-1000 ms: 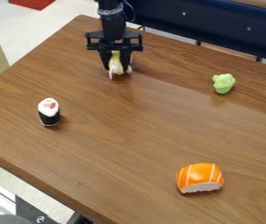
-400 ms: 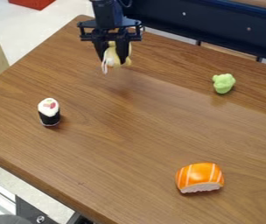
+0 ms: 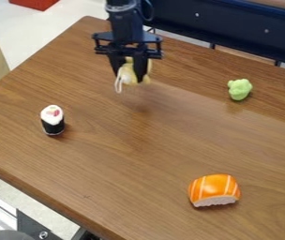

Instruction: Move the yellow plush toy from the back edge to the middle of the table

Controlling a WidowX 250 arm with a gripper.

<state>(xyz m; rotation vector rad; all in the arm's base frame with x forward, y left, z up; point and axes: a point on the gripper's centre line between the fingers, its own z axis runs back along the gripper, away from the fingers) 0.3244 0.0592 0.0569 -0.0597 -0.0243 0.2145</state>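
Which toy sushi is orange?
The striped sushi, nearest the camera, is orange with pale lines. The other, the roll, has a white top and black side.

Brown wood-grain bench [image 3: 126,159], rounded corner at far left. On it: black-and-white sushi roll [image 3: 52,120], upright, left side; light green lump [image 3: 239,89], far right; orange, white-striped sushi piece [image 3: 213,191], near right, pale underside toward near edge.

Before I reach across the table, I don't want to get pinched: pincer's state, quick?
Pincer: closed on a small yellow toy with a white loop.
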